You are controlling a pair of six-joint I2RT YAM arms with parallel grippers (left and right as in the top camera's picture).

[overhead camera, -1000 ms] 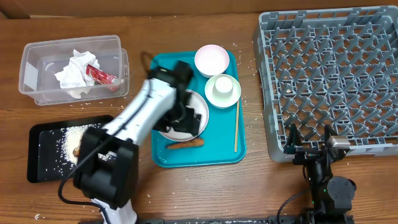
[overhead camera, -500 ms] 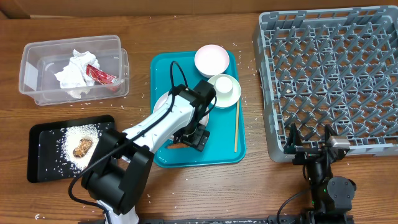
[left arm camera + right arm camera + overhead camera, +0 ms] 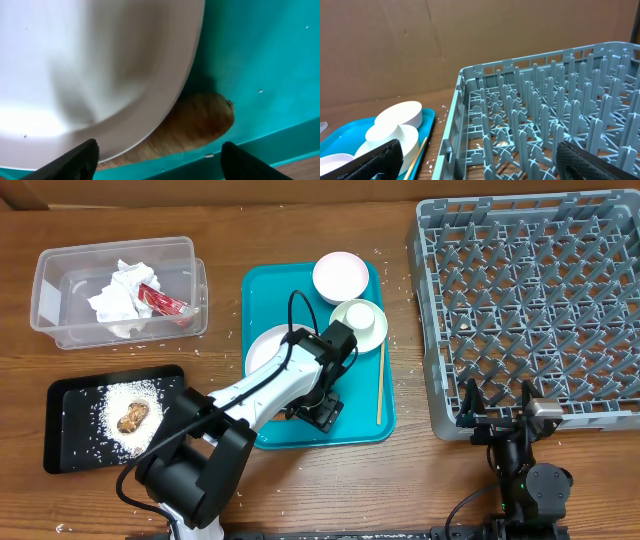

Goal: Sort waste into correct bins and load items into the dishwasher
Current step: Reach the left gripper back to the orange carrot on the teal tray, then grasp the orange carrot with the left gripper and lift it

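My left gripper [image 3: 320, 408] is low over the front of the teal tray [image 3: 365, 420]. Its jaws stand open on either side of the orange food stick [image 3: 195, 130], which lies tucked against the rim of the white plate [image 3: 100, 75]. Overhead, the gripper hides the stick. The pink bowl [image 3: 340, 277] and the small pale green bowl [image 3: 360, 323] sit at the tray's back. The napkin [image 3: 120, 295] and red wrapper [image 3: 165, 302] lie in the clear tub [image 3: 60, 330]. The brown lump [image 3: 132, 418] rests on rice in the black tray [image 3: 70, 450]. My right gripper [image 3: 497, 420] is open at the front edge of the grey dish rack [image 3: 530, 300].
A thin wooden stick [image 3: 380, 385] lies along the teal tray's right side. Rice grains are scattered on the wooden table between the tray and the rack. The rack [image 3: 545, 125] fills the right wrist view, with the bowls [image 3: 400, 112] to its left.
My left gripper has moved from over the plate to the tray's front edge and dropped around the orange stick, its jaws narrowing a little. The right arm has not moved.
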